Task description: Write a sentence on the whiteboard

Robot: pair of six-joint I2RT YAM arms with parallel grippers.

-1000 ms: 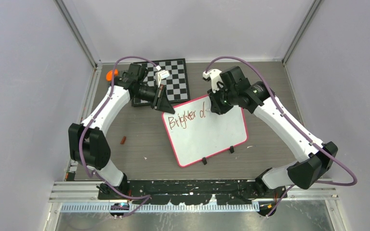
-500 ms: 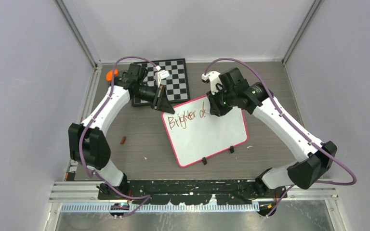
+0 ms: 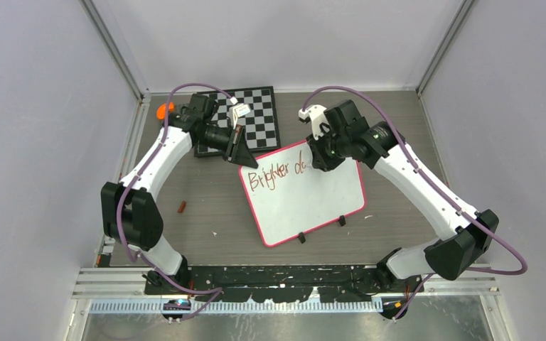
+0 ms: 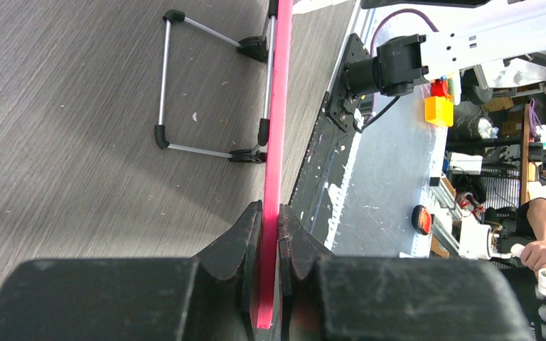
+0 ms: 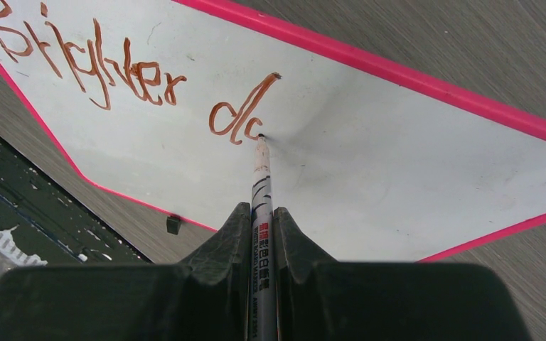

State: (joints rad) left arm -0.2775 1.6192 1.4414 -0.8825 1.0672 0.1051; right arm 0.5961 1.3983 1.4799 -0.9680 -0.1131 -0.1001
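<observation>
Since a second earlier, the right fingers (image 5: 234, 234) had shifted slightly along the top line. The sentence (image 3: 274, 176) had grown from "Brighter d" by one open curve after the "d". It sat along the far edge of the board (image 3: 306, 206), which lay at an angle on the table (image 3: 213, 199) between the two arms.

The right fingers pinched a marker (image 5: 261, 185) lengthwise. Its barrel ran out between them and its tip touched the white surface at the foot of that new curve. Held that way, the tip stayed in the wrist camera's sight and the wrist could steer each stroke directly.

The left fingers (image 4: 245, 234) were clamped on the board's pink rim at its far left corner, beside the "B". The rim showed edge-on between them in the left wrist view. This grip probably served to stop the board sliding or turning under the pressure of the tip, since it rested on wire legs (image 4: 162, 85) rather than flat on the table.

A chessboard (image 3: 259, 117) lay just behind, clear of the writing.

I judged the task barely a third done. One word was finished, the second was just begun, and the white space below was left for the second line.
</observation>
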